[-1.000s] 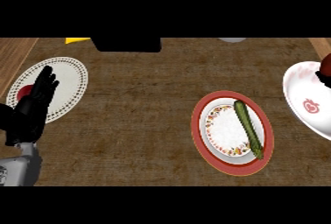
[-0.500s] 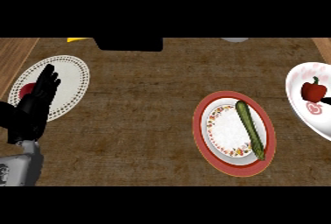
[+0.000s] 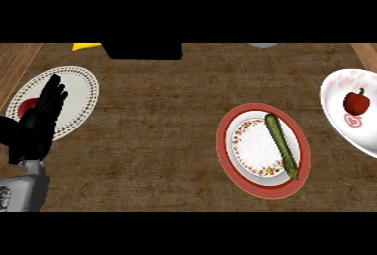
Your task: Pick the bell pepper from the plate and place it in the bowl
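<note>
One hand shows, the left hand (image 3: 40,119), fingers straight and empty above the dotted plate (image 3: 83,82) at far left, while the bell pepper (image 3: 357,102) stands stem-up inside the bowl (image 3: 335,92) at far right, where a bump might topple it.

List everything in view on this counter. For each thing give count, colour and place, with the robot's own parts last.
pepper: 1, red, in the bowl
bowl: 1, white with pink marks, right edge, cut off
red-rimmed plate: 1, white centre, right of middle
cucumber: 1, green, on the red-rimmed plate's right side
dotted plate: 1, white, far left
red patch: 1, on the dotted plate, partly hidden; cannot tell what it is
yellow thing: 1, top edge, left, cut off
black block: 1, top edge
grey thing: 1, top edge, cut off
counter: 1, brown wood
left robot hand: 1, black, open, over the dotted plate
forearm: 1, grey, lower left corner
</note>
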Available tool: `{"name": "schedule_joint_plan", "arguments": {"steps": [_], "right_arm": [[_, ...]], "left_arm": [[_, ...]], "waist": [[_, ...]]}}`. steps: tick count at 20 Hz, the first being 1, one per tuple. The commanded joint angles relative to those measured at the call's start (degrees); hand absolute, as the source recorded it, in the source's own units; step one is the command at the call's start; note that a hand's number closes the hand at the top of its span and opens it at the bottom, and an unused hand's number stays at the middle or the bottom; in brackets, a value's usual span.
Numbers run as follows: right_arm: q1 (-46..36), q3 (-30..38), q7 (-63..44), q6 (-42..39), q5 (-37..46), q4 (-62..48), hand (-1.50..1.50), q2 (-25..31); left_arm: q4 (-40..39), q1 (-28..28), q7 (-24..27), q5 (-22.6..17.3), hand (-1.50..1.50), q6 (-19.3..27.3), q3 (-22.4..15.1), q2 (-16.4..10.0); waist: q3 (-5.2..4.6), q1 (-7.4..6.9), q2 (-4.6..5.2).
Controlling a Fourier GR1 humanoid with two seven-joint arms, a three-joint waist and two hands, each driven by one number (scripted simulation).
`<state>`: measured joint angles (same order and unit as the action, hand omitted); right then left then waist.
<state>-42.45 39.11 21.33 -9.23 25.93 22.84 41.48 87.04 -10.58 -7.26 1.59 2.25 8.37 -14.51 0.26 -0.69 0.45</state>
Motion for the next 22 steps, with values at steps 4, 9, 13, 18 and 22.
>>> {"name": "schedule_joint_plan", "arguments": {"steps": [4,9,13,18,22], "right_arm": [[4.66,10.44,3.34,-12.25,-10.45,-7.15,-1.50,10.21],[10.30,12.20,5.40,-19.29,-12.08,-10.64,-1.50,16.86],[15.03,14.35,8.07,-25.99,-14.36,-12.79,-1.50,19.75],[17.96,15.56,9.82,-34.10,-16.64,-13.34,-1.50,20.22],[20.20,17.06,10.48,-38.19,-18.88,-12.49,-1.50,21.74]], "left_arm": [[0.80,4.13,3.03,0.34,0.00,-0.07,-1.02,1.88],[3.22,0.65,-1.75,1.33,0.00,1.45,-1.27,1.40],[1.70,1.74,-0.01,-1.62,0.00,-2.28,1.59,-1.56],[1.18,-0.24,-1.75,-0.72,0.00,-0.05,0.78,0.35],[-0.49,0.84,2.14,0.48,0.00,0.85,0.13,1.86]], "waist": [[-0.02,-0.33,0.16],[0.13,-0.29,0.23],[0.21,-0.40,0.31],[0.25,0.03,0.18],[0.23,0.70,0.09]]}}
